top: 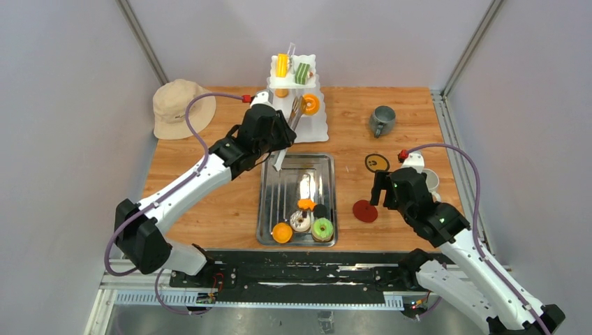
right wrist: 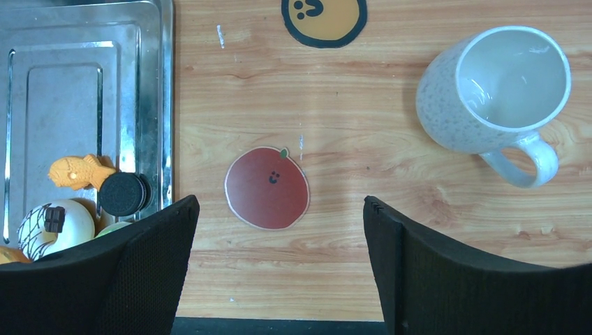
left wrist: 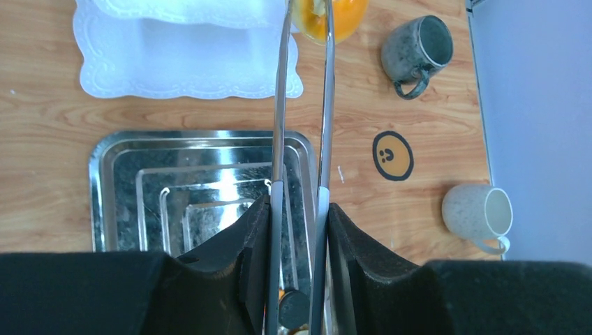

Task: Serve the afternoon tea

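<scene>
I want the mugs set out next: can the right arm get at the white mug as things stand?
Probably yes: the right gripper hangs open and empty just beside the white mug, with only bare table between them.

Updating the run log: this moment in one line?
left gripper shut on steel tongs | tips at orange donut, white tiered stand | right gripper open by red apple coaster

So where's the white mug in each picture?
Top external: white mug at the right, half hidden behind the right arm.
Left wrist: lower right.
Right wrist: upper right.
Shared landmark: the yellow smiley coaster near it.
</scene>
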Motion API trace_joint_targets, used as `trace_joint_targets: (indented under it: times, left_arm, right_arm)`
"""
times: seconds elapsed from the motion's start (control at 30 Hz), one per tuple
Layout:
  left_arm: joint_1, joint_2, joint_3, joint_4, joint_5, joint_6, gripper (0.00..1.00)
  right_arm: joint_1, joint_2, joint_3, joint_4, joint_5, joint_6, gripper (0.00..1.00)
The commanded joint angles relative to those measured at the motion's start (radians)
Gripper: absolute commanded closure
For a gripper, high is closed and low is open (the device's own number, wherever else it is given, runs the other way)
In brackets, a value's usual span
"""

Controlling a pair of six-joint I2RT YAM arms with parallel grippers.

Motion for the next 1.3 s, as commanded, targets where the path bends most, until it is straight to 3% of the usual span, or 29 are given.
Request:
trace_joint_targets:
  times: [0.0,0.27,1.27]
  left_arm:
    - [-0.005,-0.016,-0.052,0.143,-0.024,-0.113,1.00]
    - [-0.005,0.016,-0.139,0.310,-0.056,-0.207,1.00]
    - [0.017,0.284,-0.037,0.534,-0.190,-0.342,1.00]
  right_arm:
    - [0.007,-0.009,0.007,-0.026,0.032,0.016,0.13]
    - [0.006,-0.011,0.006,-0.036,0.031,0.018,0.13]
    - [0.006,-0.018,-0.002,-0.096,0.023,0.046,0.14]
